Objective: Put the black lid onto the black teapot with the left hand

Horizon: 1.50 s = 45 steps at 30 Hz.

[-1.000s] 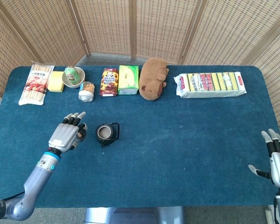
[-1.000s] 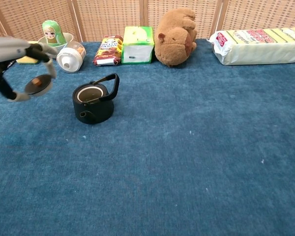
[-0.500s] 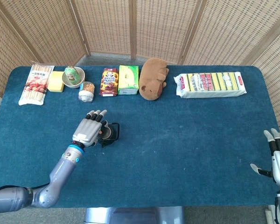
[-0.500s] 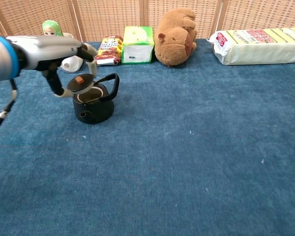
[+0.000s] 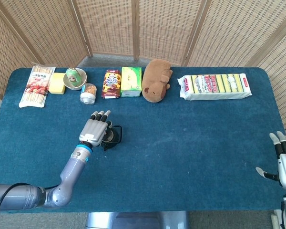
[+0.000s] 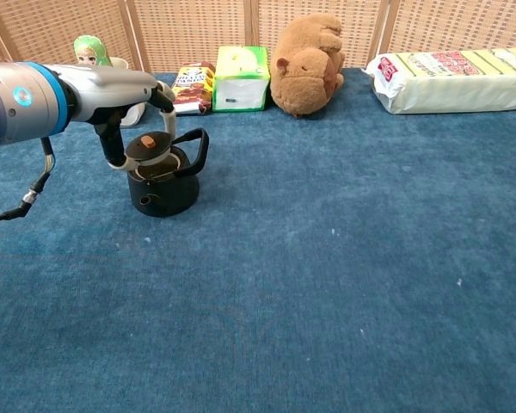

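From the head view the left hand [image 5: 96, 130] covers only the left part of the black teapot [image 6: 162, 181], and the black lid [image 6: 148, 147] is hidden there. The chest view shows the lid, round with a brown knob, pinched by this hand just above the teapot's open mouth. The right hand [image 5: 285, 162], partly cut off at the desk [image 5: 190, 143] edge, is released, fingers apart.

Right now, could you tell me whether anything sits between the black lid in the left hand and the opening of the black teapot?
Nothing visible does. The left hand holds the black lid just above the black teapot; the teapot's handle stands off to the side.
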Available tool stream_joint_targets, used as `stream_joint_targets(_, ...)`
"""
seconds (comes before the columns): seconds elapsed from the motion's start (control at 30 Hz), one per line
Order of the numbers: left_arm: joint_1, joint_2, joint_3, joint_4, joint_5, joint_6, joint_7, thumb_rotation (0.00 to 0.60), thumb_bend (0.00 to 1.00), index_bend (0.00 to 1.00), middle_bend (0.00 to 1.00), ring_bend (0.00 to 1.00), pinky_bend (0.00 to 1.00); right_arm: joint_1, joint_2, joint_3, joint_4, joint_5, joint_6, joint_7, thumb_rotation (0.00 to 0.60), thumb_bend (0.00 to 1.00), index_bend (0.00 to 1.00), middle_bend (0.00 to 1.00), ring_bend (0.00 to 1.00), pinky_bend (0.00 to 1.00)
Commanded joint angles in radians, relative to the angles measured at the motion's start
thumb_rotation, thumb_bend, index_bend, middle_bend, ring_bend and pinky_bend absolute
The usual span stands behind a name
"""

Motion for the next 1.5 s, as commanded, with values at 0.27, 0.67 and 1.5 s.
stream_joint_targets(0.27, -0.030, -0.001, 0.015, -0.001, -0.015, 0.021, 0.022, 0.600, 0.33, 0.35, 0.00, 0.00, 0.06, 0.003, 0.000, 0.001, 0.003, 0.008, -0.010, 0.006, 0.600, 0.10, 0.05, 0.00, 0.00, 0.00)
stream_joint_targets(0.67, -0.054, -0.027, 0.041, 0.025, -0.033, 0.034, 0.034, 0.600, 0.33, 0.35, 0.00, 0.00, 0.06, 0.001, 0.006, 0.003, -0.002, 0.009, -0.006, 0.015, 0.600, 0.10, 0.05, 0.00, 0.00, 0.00)
stream_joint_targets(1.5, -0.068, -0.015, 0.063, -0.029, -0.025, 0.097, 0.036, 0.600, 0.31, 0.28, 0.00, 0.00, 0.06, -0.001, 0.017, 0.003, -0.010, 0.006, -0.006, 0.029, 0.600, 0.10, 0.05, 0.00, 0.00, 0.00)
